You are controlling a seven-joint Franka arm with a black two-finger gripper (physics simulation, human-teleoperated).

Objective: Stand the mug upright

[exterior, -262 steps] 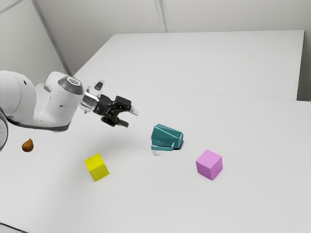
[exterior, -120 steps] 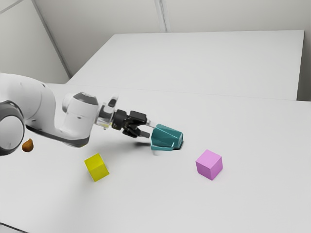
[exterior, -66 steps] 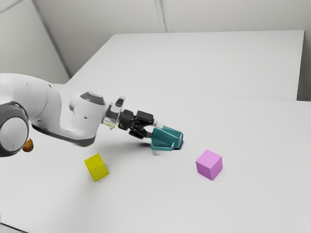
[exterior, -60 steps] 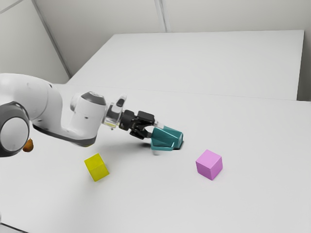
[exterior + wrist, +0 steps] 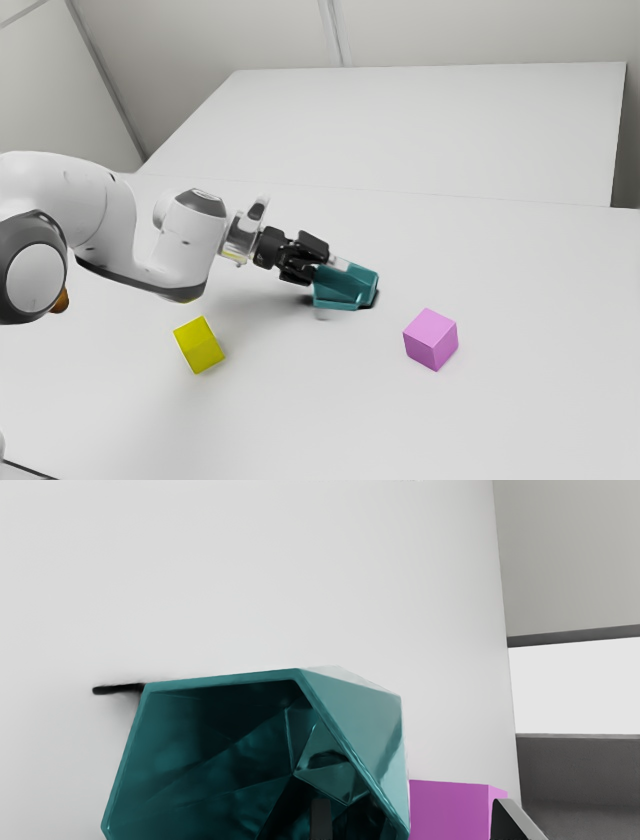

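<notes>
Claw (image 5: 331,270) is released, tips apart, w/ one inside the teal mug (image 5: 348,289), other outside, mug wall btwn. Mug's on its side on the counter (image 5: 520,420), mouth facing claw. Pink cube (image 5: 430,340) is beyond mug from claw; yellow cube (image 5: 199,345) is back from claw's tips.

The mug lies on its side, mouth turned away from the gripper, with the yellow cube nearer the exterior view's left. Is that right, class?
Not quite: the mug has its mouth toward the gripper, as the wrist view shows. It does lie on its side, with the yellow cube nearer the exterior view's left.
</notes>
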